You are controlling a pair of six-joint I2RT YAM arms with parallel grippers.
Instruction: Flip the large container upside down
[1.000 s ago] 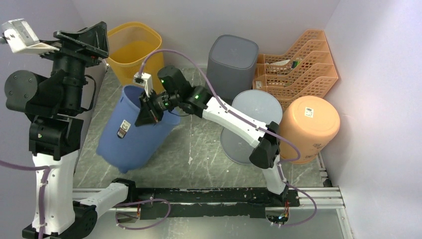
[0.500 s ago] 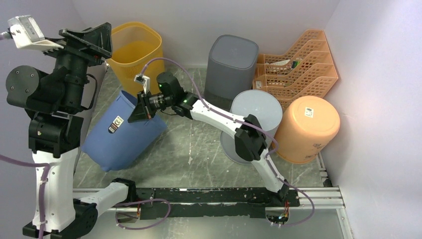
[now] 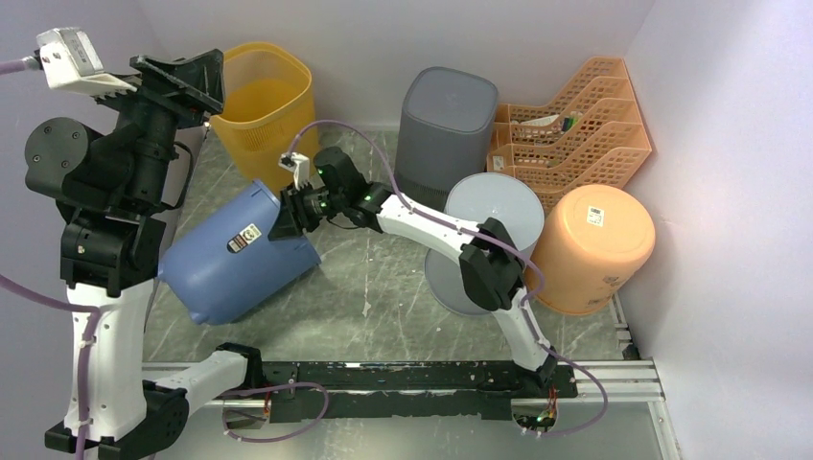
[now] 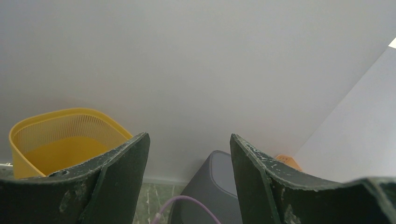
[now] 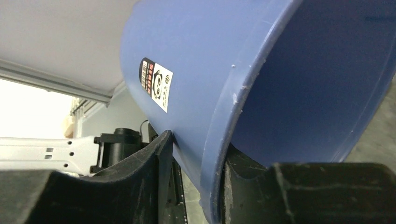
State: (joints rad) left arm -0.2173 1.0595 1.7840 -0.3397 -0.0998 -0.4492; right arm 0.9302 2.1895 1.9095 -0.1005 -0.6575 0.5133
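The large blue container (image 3: pixel 230 261) lies tipped on its side left of centre, base to the lower left and mouth to the right, with a white label on its wall. My right gripper (image 3: pixel 290 218) is partly open around its rim. In the right wrist view one finger stands off the outside wall and the other sits inside the mouth, with the right gripper (image 5: pixel 198 144) loose around the blue container's rim. My left gripper (image 3: pixel 187 81) is raised high at the far left, open and empty; its wrist view shows the left gripper (image 4: pixel 189 140) facing the back wall.
A yellow mesh basket (image 3: pixel 259 91) stands at the back left and a dark grey bin (image 3: pixel 449 120) at the back centre. A pale grey bin (image 3: pixel 491 218), an upturned orange bin (image 3: pixel 594 244) and stacked orange trays (image 3: pixel 575 125) fill the right. Walls close off three sides.
The right gripper has tipped the blue container from a leaning stance down onto its side, base swinging out to the left. The left arm has shifted slightly, still open.
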